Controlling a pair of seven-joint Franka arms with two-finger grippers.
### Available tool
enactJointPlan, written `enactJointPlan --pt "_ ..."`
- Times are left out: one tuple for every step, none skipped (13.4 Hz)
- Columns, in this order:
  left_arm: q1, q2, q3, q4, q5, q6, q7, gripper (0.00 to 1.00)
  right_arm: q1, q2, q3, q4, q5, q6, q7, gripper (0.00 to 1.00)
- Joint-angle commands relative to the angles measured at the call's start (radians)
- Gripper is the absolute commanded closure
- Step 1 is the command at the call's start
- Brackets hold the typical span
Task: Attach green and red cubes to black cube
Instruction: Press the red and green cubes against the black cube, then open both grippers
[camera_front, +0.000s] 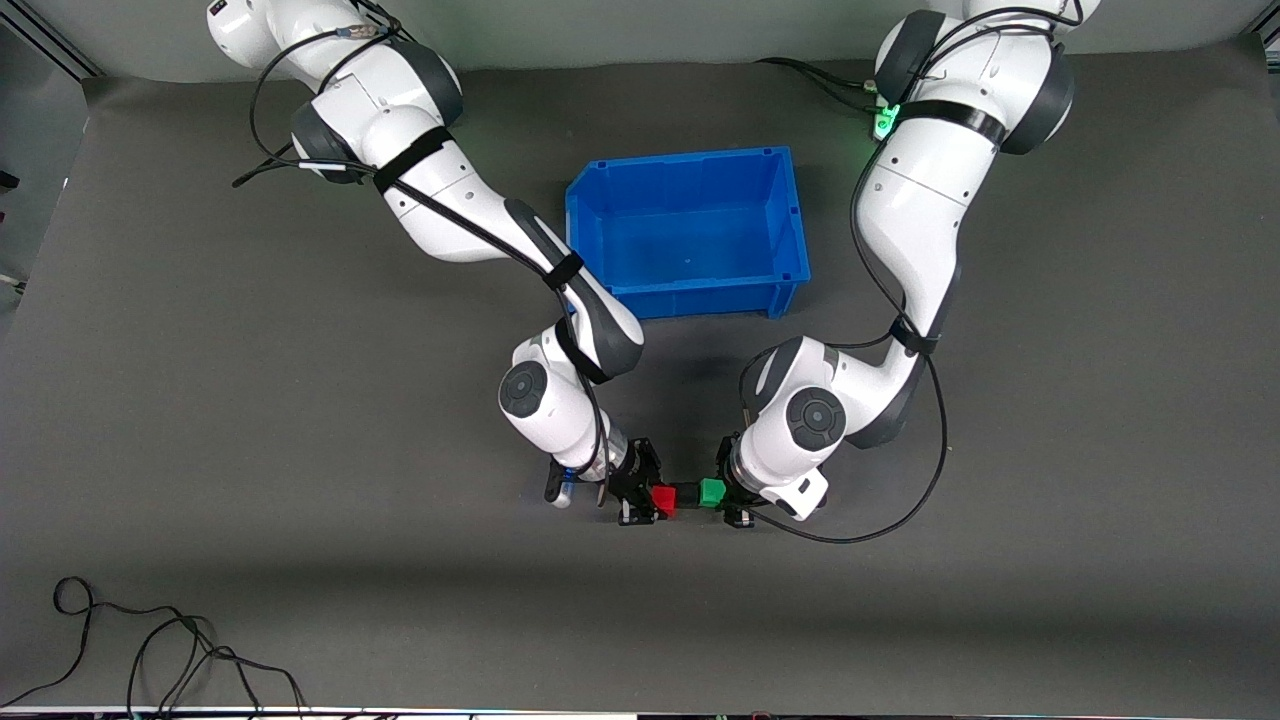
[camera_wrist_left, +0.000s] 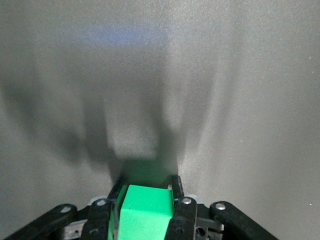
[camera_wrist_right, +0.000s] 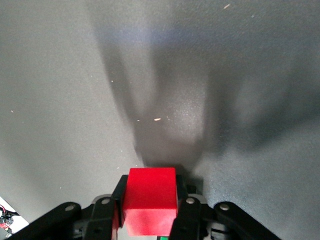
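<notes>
While wrist views hide it, black cube (camera_front: 688, 494) joins red cube (camera_front: 664, 499), green cube (camera_front: 712, 492).

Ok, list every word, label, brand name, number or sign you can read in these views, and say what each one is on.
There is none to read.
Blue bin: plain, no label.
Red cube, held in the right gripper: blank faces.
Green cube, held in the left gripper: blank faces.
Black cube between them: no marking visible.

Lighting: even, overhead, moderately bright; no glare. Soft arm shadows fall on the grey table mat (camera_front: 300, 450). Wrist views: soft, blurred shadows, slightly hazy focus.
</notes>
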Motion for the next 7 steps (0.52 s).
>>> enactJointPlan --pt "-0.017 0.02 0.011 0.04 -0.001 -0.003 -0.017 0.78 0.007 0.028 -0.003 0.033 -0.032 0.013 0.038 0.8" --pt "-0.017 0.02 0.011 0.038 0.003 0.002 -0.015 0.61 0.007 0.03 -0.003 0.033 -0.034 0.013 0.038 0.79" --pt "-0.017 0.022 0.011 0.037 0.006 0.014 -0.013 0.48 0.007 0.03 -0.003 0.033 -0.033 0.013 0.036 0.78" --pt "-0.017 0.02 0.011 0.034 0.006 0.029 -0.013 0.4 0.007 0.03 -0.003 0.033 -0.034 0.013 0.035 0.77" --pt "-0.017 0.02 0.011 0.032 0.008 0.032 -0.015 0.27 0.007 0.03 -0.003 0.031 -0.036 0.013 0.035 0.75" --pt "-0.017 0.02 0.011 0.032 0.008 0.032 -0.017 0.09 0.007 0.03 -0.004 0.031 -0.036 0.013 0.033 0.65" --pt "-0.017 0.02 0.011 0.032 0.009 0.032 -0.018 0.0 0.007 0.03 -0.004 0.033 -0.036 0.013 0.033 0.45"
